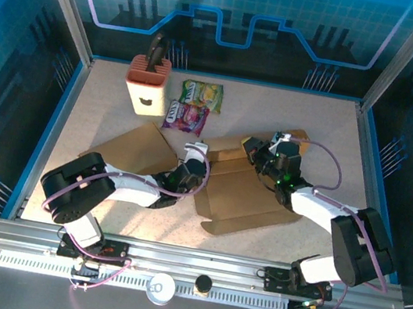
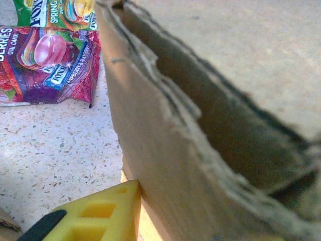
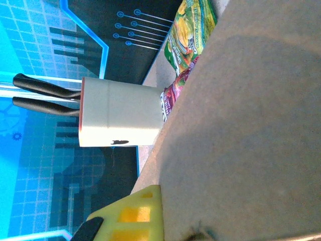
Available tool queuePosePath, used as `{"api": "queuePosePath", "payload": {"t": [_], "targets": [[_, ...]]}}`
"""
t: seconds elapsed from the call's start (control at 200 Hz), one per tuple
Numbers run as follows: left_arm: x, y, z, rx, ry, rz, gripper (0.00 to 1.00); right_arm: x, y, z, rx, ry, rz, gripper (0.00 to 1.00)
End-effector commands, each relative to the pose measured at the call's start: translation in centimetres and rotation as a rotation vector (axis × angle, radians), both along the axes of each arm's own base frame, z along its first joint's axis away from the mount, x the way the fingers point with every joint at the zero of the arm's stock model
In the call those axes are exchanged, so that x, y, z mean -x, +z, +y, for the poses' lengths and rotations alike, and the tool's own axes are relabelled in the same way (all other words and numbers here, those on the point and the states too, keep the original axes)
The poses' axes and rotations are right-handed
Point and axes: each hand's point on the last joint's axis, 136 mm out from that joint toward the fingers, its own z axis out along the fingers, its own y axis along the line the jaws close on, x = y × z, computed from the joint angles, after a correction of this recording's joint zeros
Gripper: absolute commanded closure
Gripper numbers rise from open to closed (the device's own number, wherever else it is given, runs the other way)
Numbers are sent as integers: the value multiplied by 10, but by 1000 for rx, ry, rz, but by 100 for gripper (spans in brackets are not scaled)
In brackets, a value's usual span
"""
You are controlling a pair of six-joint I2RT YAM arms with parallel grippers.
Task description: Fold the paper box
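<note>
The paper box point(image 1: 243, 196) lies opened out in the middle of the bench point(image 1: 100, 101). Its long axis runs left to right, with the right end angled toward the far side. My right gripper point(image 1: 255, 148) is clenched on a panel at its far edge, and my left gripper point(image 1: 193, 152) meets a raised flap, though I cannot tell whether it pinches.

Table point(image 1: 103, 106) was a speckled beige slab with a blue rim, taking up the middle of the top view. Flattened brown paper box point(image 1: 254, 202) lay on it centre to lower right, with one flap spread out to centre left. Knife block point(image 1: 146, 85), white with an orange top and black handles, stood upright at upper left. Green candy bag point(image 1: 202, 93) lay flat just right of the block. Purple candy bag point(image 1: 186, 117) lay right below the green one, overlapping its lower edge and close to the box's upper edge.
</note>
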Motion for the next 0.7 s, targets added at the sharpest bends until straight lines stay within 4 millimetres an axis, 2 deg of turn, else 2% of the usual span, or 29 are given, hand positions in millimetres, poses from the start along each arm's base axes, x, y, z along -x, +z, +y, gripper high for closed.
{"api": "queuePosePath", "payload": {"t": [0.0,0.34,0.445,0.51,0.66,0.695], "targets": [[-3,15,-10,37,-18,-34,72,11,-33,3,34,-11,100,100],[-14,1,0,25,122,-1,70,15,-32,8,32,-13,98,100],[-17,-5,2,19,159,7,73,15,-29,10,28,-5,92,100],[-18,-7,5,14,186,12,76,15,-27,10,26,-3,90,100],[-18,-9,8,19,228,16,99,16,-25,12,22,5,90,100],[-19,-9,9,22,235,15,100,17,-25,12,20,8,92,100]]}}
